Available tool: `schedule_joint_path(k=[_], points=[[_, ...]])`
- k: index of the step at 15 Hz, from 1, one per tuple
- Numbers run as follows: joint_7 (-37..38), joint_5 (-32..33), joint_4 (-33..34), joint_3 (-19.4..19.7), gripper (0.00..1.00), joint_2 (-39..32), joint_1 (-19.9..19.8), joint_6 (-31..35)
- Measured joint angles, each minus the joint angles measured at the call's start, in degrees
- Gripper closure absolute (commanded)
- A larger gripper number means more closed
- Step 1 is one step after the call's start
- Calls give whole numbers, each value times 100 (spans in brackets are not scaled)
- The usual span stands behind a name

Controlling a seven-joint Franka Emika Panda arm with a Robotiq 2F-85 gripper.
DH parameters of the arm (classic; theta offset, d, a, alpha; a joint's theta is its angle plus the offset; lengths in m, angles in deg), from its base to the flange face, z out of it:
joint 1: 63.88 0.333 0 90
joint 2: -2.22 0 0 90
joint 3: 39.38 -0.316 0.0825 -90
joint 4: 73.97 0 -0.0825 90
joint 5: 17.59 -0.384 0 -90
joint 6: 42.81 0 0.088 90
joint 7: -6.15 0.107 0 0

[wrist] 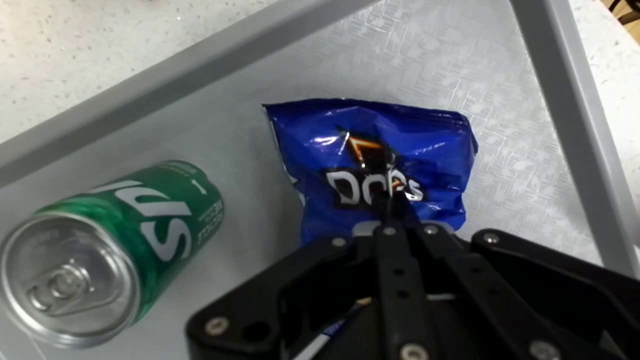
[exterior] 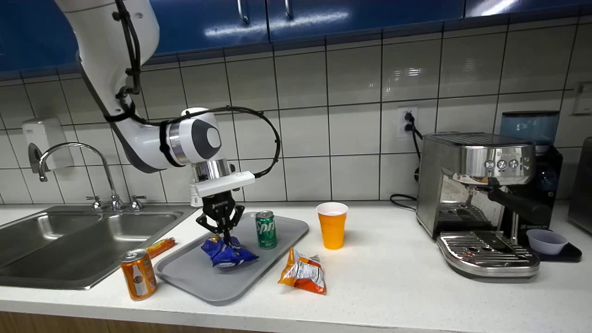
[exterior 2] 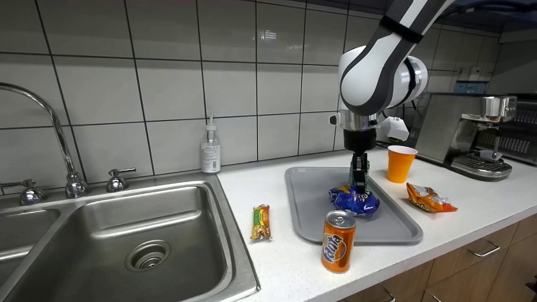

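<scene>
Pinching the blue chip bag (exterior: pixel 231 256) in its closed jaws, the pincer (exterior: pixel 226 238) points down at the gray tray (exterior: pixel 199 280), where the bag lies. In an exterior view, the green can (exterior: pixel 266 231) stands at its two o'clock; the orange snack bag (exterior: pixel 305 273) rests on the table (exterior: pixel 393 286) toward four o'clock.

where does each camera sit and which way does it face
An exterior view: before the counter, facing the wall; the hand and part of the arm show.
An exterior view: by the sink, looking along the counter past the Fanta can; hand and part of the arm show.
Wrist view: behind the hand, looking down on the blue bag, Sprite can and tray; only the hand shows.
Both exterior views share the sink, tray, blue bag, orange cup and coffee machine.
</scene>
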Motion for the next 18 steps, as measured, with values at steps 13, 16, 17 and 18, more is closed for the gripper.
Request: schedule_joint_path(k=[13, 16, 17, 18], points=[[66, -104, -11, -29, 100, 328, 27, -128], [208, -101, -15, -33, 100, 456, 118, -154], [281, -95, -15, -37, 100, 479, 161, -155], [353, -92, -15, -47, 100, 495, 205, -155]])
